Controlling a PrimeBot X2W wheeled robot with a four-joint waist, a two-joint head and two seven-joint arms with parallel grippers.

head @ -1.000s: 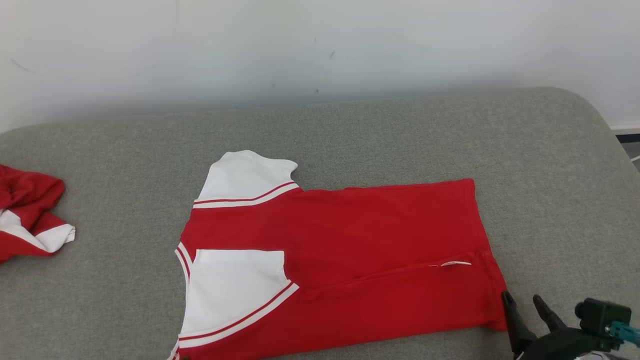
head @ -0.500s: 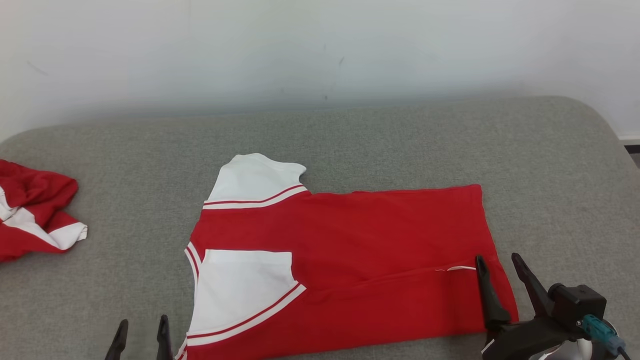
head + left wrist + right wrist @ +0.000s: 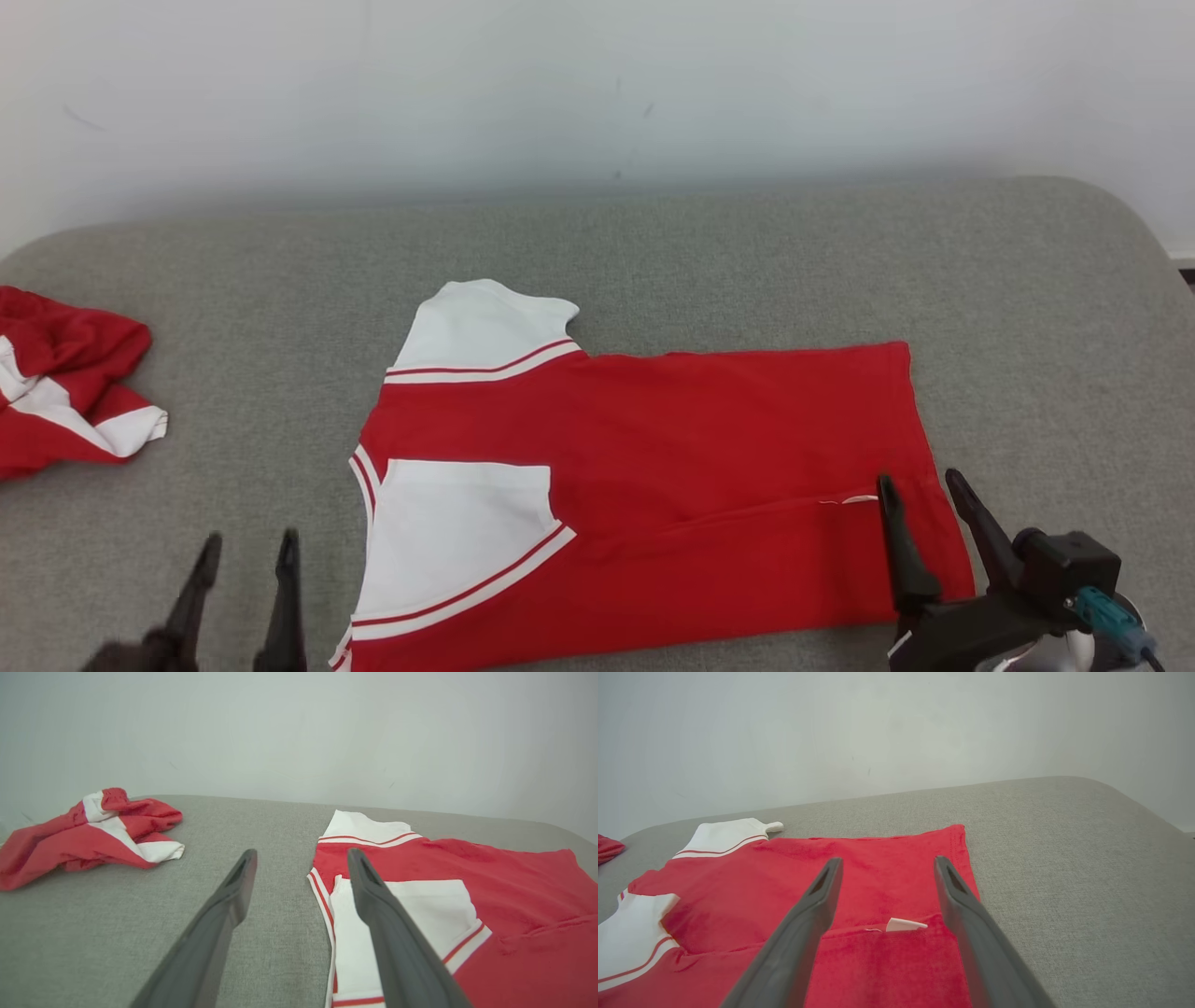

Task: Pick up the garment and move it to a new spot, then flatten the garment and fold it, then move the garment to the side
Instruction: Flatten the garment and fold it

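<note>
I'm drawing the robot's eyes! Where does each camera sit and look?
Head view: up high, looking down at the red-and-white shirt on the grey cushion; left gripper, right gripper show, open.
Left wrist view: along its fingers toward the sleeves and a crumpled garment.
Right wrist view: along its fingers over the hem and white label.
All share the shirt.

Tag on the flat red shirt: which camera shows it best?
The right wrist view: the tag lies large between the fingers, at the shirt's folded edge. The head view shows it as a sliver; the left wrist view faces the sleeves.
</note>
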